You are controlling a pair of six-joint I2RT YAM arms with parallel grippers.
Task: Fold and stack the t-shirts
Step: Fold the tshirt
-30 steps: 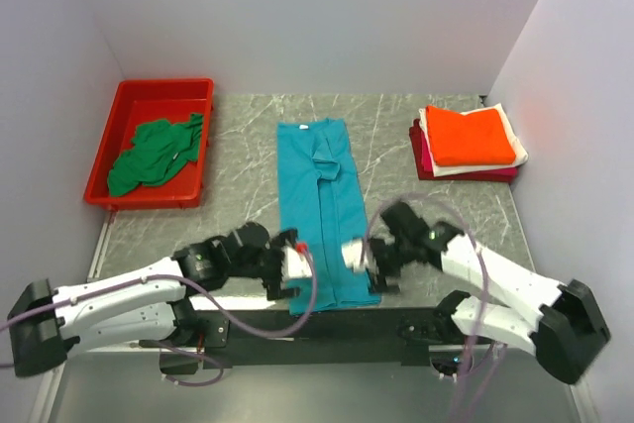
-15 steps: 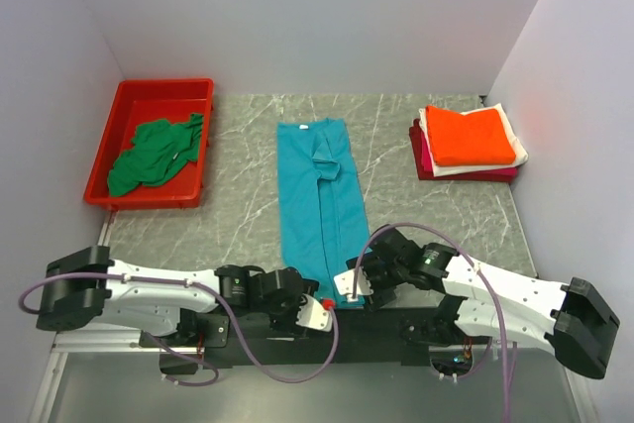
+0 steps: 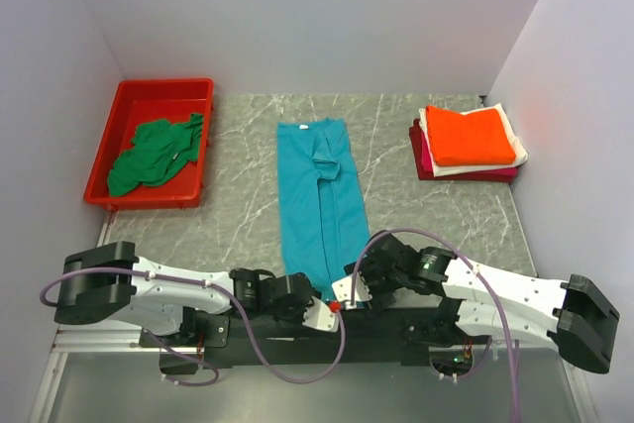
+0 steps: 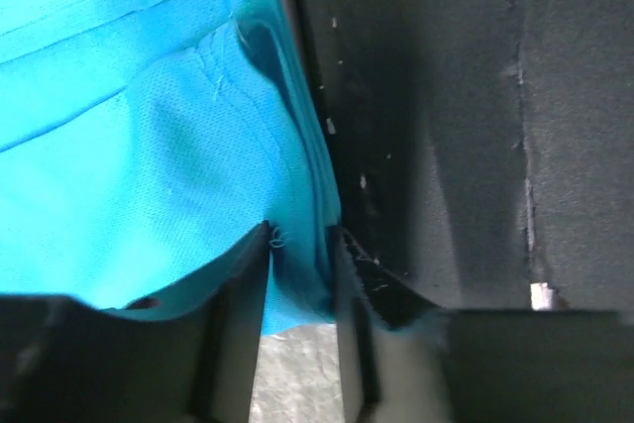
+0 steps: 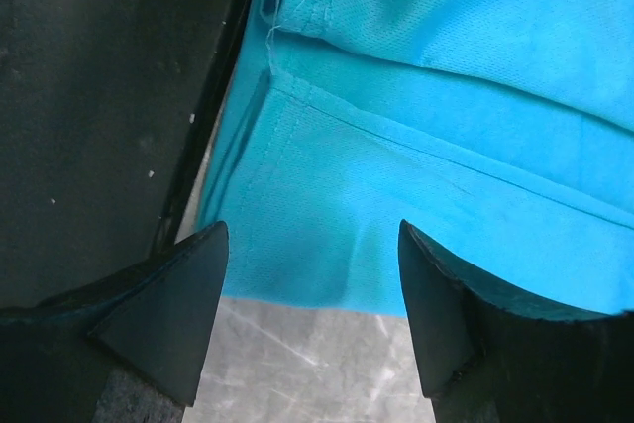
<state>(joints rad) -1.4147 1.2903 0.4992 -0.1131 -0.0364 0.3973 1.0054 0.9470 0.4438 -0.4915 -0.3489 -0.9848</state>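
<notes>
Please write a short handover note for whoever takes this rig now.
Left gripper: closing on the near hem of the teal shirt.
Right gripper: open, astride the same hem.
Teal shirt lies mid-table as a long narrow strip; green shirt crumpled in the red bin; folded stack, orange on top, far right.
Done: lengthwise fold.
Left: fold it crosswise, stack it, then the green one.

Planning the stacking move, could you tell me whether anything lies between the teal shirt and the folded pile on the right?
Nothing visible does: only bare table separates the teal t-shirt from the folded stack.
</notes>
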